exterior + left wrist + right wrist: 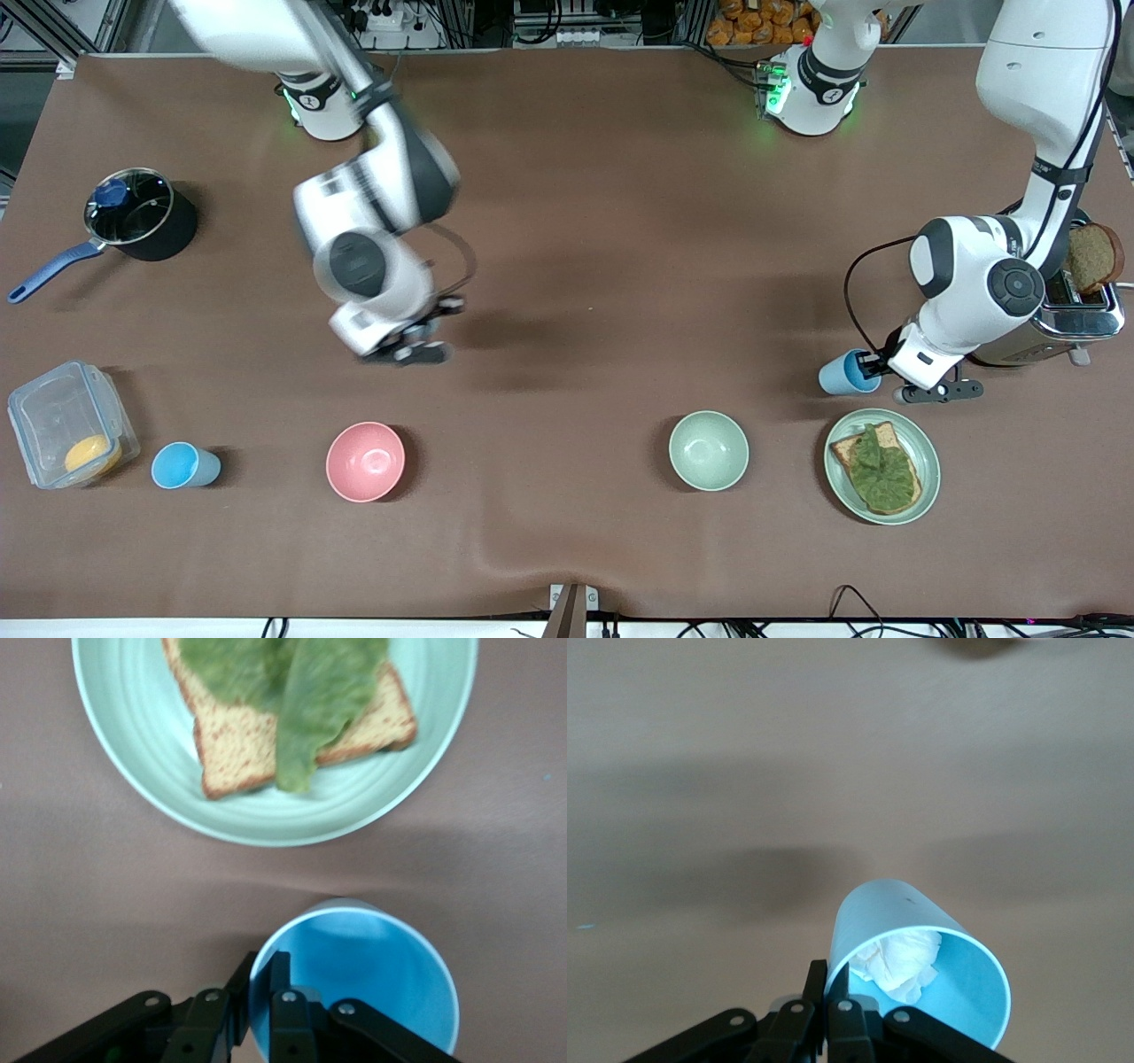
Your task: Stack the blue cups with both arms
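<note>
My left gripper is closing on the rim of a blue cup, one finger inside and one outside, low over the table beside the plate. The left wrist view shows this gripper and the cup, which looks empty. My right gripper is over the middle of the table, toward the right arm's end. In the right wrist view it is shut on the rim of a paler blue cup with a white scrap inside. That cup is hidden in the front view. A third blue cup stands beside the clear container.
A pale green plate with bread and lettuce lies beside the left gripper. A toaster holds bread. A pale green bowl and a pink bowl sit nearer the camera. A pot and a clear container are at the right arm's end.
</note>
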Available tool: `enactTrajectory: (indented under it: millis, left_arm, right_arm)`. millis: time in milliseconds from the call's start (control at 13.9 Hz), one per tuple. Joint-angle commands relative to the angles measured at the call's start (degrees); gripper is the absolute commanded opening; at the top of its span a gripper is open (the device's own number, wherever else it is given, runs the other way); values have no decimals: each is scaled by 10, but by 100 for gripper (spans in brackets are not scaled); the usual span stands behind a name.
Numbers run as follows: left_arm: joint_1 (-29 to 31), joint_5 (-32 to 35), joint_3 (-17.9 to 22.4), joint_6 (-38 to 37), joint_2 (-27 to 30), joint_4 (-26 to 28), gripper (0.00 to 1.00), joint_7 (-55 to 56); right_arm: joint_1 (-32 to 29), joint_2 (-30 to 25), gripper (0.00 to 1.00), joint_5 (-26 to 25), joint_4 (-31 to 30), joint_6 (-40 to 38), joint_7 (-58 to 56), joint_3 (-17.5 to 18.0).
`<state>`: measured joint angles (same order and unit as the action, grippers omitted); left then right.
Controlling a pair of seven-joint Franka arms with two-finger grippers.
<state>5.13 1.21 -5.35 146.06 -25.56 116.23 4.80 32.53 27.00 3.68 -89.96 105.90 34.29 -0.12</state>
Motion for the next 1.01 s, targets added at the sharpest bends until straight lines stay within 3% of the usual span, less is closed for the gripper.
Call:
enactTrajectory:
  millis: [0, 288, 433, 577, 938]
  left_arm:
    - [2, 12, 2, 3, -5, -7, 0, 8]
    - [2, 12, 1, 3, 1, -11, 0, 13]
    - [1, 10, -2, 2, 18, -8, 0, 28]
    - [0, 11, -4, 2, 42, 1, 0, 28]
    - [4, -8, -14, 2, 127, 63, 0, 35]
  right_arm:
    - [81, 32, 0, 5, 58, 5, 124, -9]
    - [160, 58, 0, -4, 64, 86, 221, -11]
    - [178, 76, 0, -51, 63, 109, 247, -11]
    - [182, 88, 0, -84, 63, 110, 256, -11]
    - [172, 133, 0, -73, 62, 215, 254, -11]
